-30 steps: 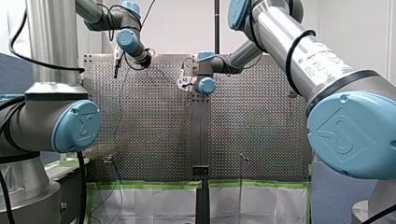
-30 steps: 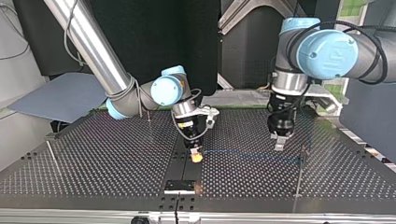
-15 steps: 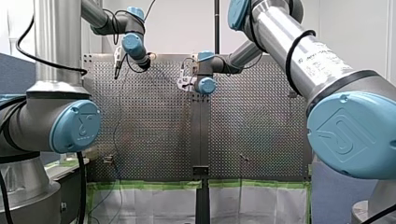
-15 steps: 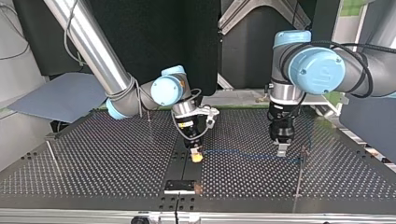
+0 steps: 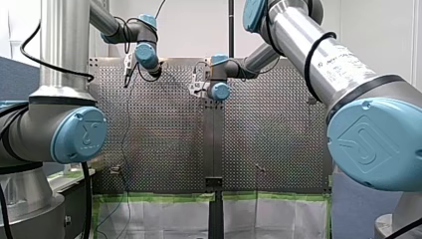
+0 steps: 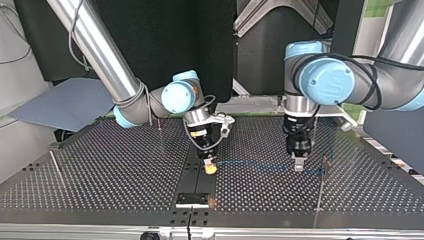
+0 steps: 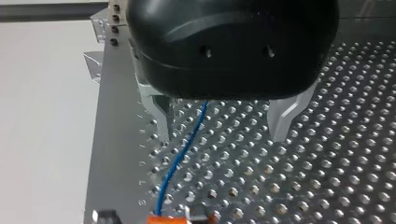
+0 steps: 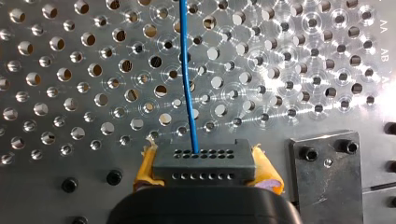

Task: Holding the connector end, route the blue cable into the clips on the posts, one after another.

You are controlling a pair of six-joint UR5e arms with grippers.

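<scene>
- Perforated metal bench (image 6: 100,170) lies under both arms.
- Right fingers (image 8: 144,170), yellow-padded, are clenched on the black connector (image 8: 204,161) near the bench's middle.
- Cable (image 8: 187,79), blue, leaves the connector and runs low over the holes toward a thin post (image 6: 320,190) at the top view's right.
- Left fingers (image 7: 282,116), metal, are spread wide just above the bench, one on either side of the cable without gripping it, near the post.

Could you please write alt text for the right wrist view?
My right gripper, yellow-padded, is shut on a dark connector. A blue cable runs from it straight ahead over the perforated table; a screwed metal plate lies beside the gripper.
</scene>
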